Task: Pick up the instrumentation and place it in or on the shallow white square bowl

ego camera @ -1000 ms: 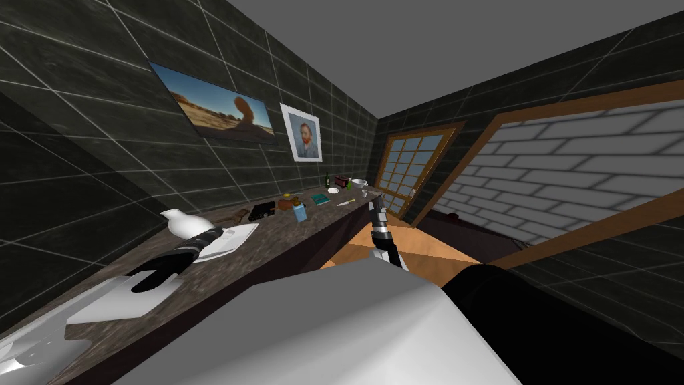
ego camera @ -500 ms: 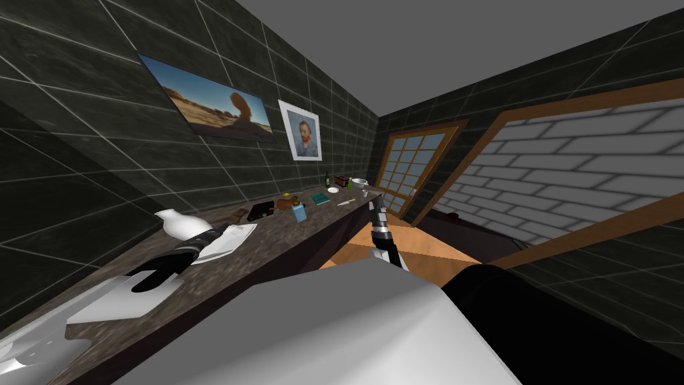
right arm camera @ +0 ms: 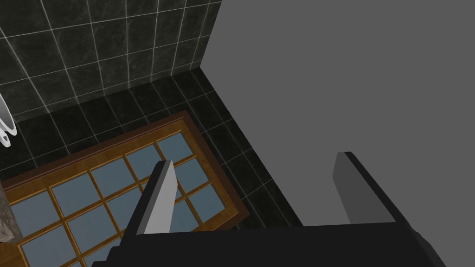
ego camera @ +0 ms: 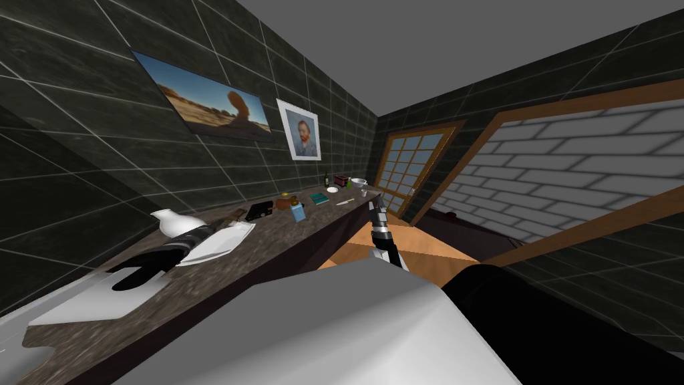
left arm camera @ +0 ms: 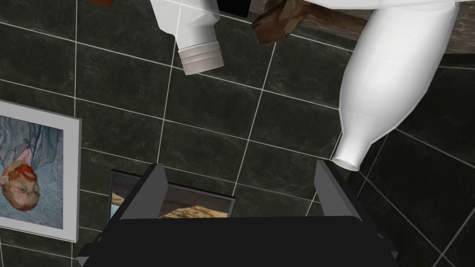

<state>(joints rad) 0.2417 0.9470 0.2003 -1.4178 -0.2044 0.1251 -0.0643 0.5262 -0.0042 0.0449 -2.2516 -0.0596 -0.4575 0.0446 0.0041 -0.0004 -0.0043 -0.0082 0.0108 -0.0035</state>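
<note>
Left gripper (left arm camera: 241, 166) open and empty over the counter (ego camera: 287, 242), by the white square bowl (ego camera: 227, 239), brown tool (left arm camera: 278, 18) just beyond, beside a white vase (left arm camera: 389, 79), right gripper (right arm camera: 255, 158) open, empty.

Left arm (ego camera: 160, 261) black, grey-ringed wrist; fingers (left arm camera: 146, 194) thin, grey, blade-like.

Head camera: mounted high and rolled, looking roughly level along the dark counter (ego camera: 277, 230) from its near end toward the wood-framed panes (ego camera: 406, 167) beyond its far end. Left wrist camera: close over the counter's near half by the white square bowl (ego camera: 230, 238), inverted, facing the tiled back wall. It shares the white vase (ego camera: 175, 222), portrait (ego camera: 298, 130) and landscape picture (ego camera: 200, 97) with the head view. Right wrist camera: off the counter's front edge, tilted up at the ceiling, sharing the wood-framed panes with the head view.
</note>
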